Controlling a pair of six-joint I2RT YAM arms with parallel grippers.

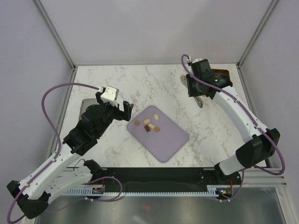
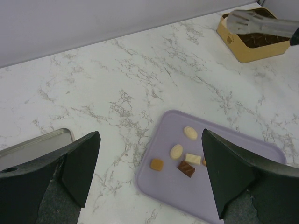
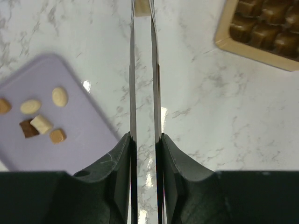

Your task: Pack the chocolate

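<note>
Caramel, cream and dark chocolate point(image 2: 192, 159) lie clustered; the wide-open, empty left end effector point(image 2: 150, 136) could scatter neighbours pinching one.

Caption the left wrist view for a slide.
Open left gripper hovers above the table, chocolates on lilac mat ahead.

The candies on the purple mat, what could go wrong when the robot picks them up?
The white piece lies right against the dark brown piece, so the thin tongs in the right gripper may nudge both. The gold tray sits apart from the mat, so a candy might slip out on the way. The left gripper is open far wider than any candy, so it might fumble one.
</note>
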